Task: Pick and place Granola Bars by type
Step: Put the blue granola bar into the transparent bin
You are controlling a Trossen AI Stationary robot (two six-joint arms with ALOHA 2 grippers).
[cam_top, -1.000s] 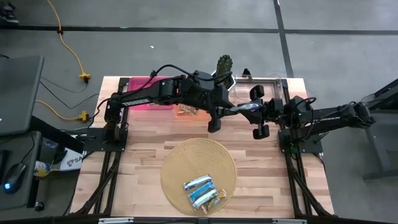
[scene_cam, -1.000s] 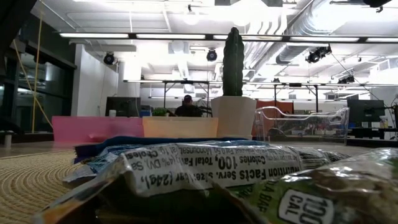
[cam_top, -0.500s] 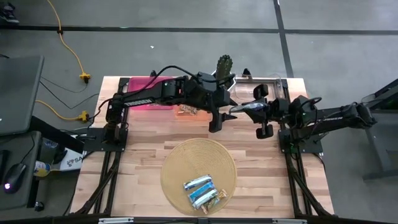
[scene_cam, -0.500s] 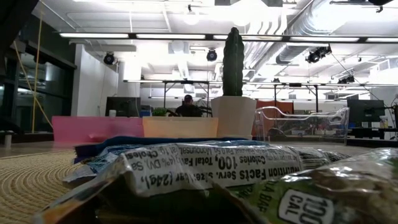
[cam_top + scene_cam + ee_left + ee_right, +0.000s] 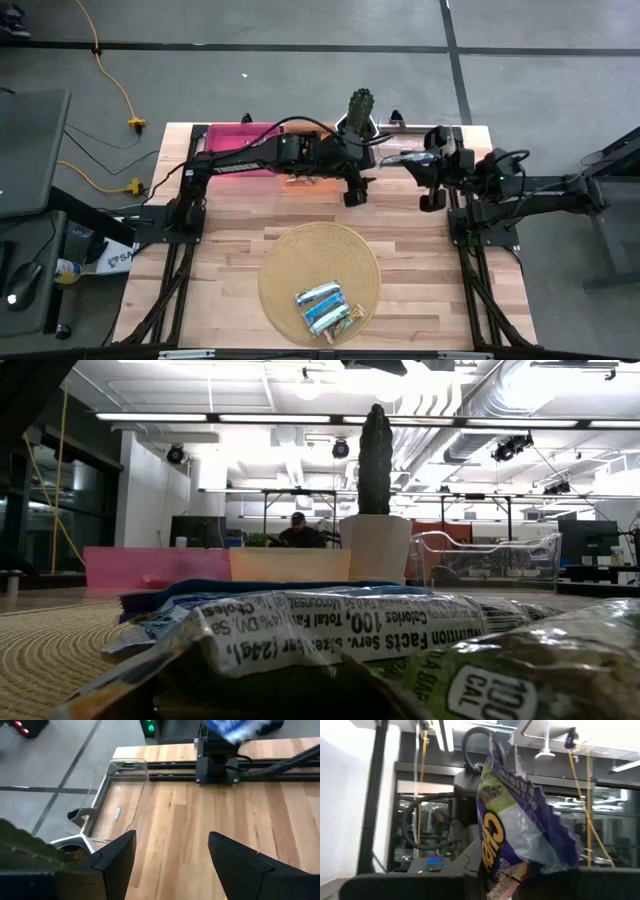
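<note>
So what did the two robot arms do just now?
The left pincer let go of the blue-and-white granola bar and opened, then pulled back toward the cactus. The right pincer, shut on that bar, carried it toward the clear tray. The bars on the round mat stayed put.

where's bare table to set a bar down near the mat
Bare wood lies left of the round woven mat, toward the table's left edge, and to its right. Crowded: the far edge, with the pink tray, cactus and both arms.
</note>
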